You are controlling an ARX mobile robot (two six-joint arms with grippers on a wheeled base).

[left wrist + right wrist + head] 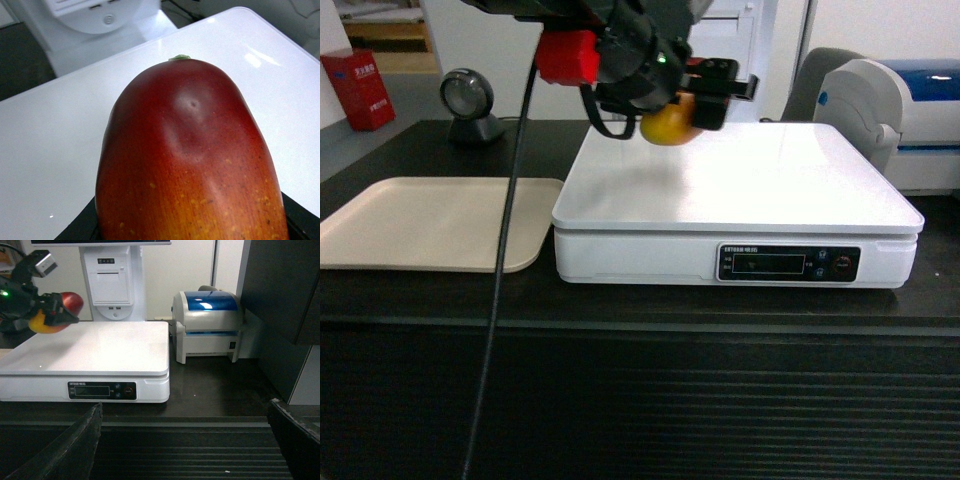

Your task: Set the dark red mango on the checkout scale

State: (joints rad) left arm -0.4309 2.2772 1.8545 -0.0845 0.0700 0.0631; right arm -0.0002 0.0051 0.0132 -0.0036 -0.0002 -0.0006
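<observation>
The dark red mango (667,124), red shading to orange-yellow, is held in my left gripper (688,100), which is shut on it. It hangs a little above the far left part of the white scale (750,185). In the left wrist view the mango (190,160) fills the frame over the glossy scale top (40,150), with my black fingers (80,229) at its sides. From the right wrist view, the mango (73,300) is above the scale (100,347), which sits on the black checkout (215,385). My right gripper (185,440) is open and empty, in front of the ribbed counter front.
A beige tray (430,220) lies left of the scale. A round scanner (470,100) stands behind it. A white and blue label printer (207,325) sits right of the scale, and a white terminal (114,285) stands behind it. A black cable (505,250) hangs over the tray.
</observation>
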